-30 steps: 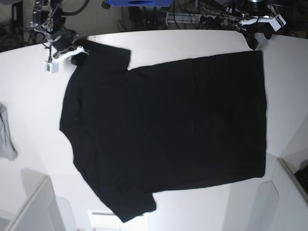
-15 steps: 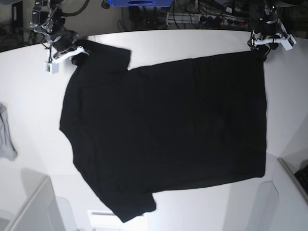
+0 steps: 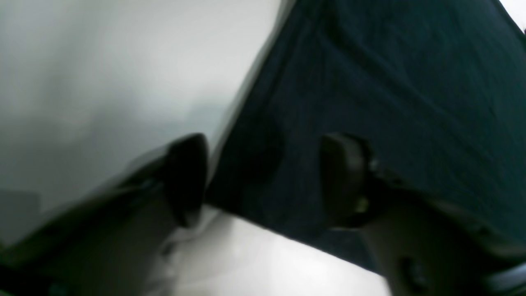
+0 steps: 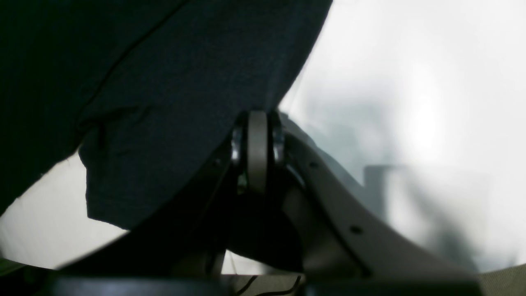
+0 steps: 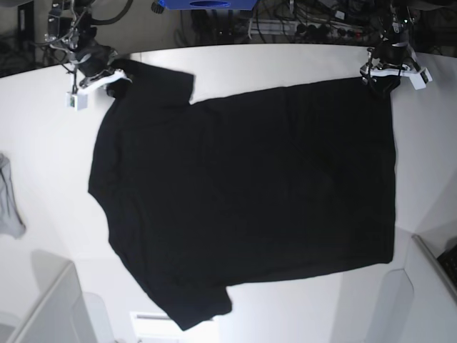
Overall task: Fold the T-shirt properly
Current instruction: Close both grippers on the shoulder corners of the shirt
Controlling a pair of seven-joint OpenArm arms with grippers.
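The black T-shirt (image 5: 243, 193) lies spread flat on the white table (image 5: 300, 61), plain side up, collar end to the left and hem to the right. My left gripper (image 5: 382, 80) sits at the far hem corner. In the left wrist view its jaws (image 3: 265, 176) stand apart, with the T-shirt (image 3: 370, 82) corner lying between the two fingers. My right gripper (image 5: 107, 77) is at the far sleeve. In the right wrist view it (image 4: 257, 119) is pinched shut where the T-shirt (image 4: 185, 82) sleeve edge meets the fingertips.
A small grey cloth (image 5: 8, 204) lies at the table's left edge. White bins stand at the near left (image 5: 50, 307) and near right (image 5: 428, 275). Cables and a blue object (image 5: 207, 4) crowd the space behind the table.
My left gripper has come in over the far hem corner and its jaws have narrowed around the cloth. The right gripper and the shirt have not moved.
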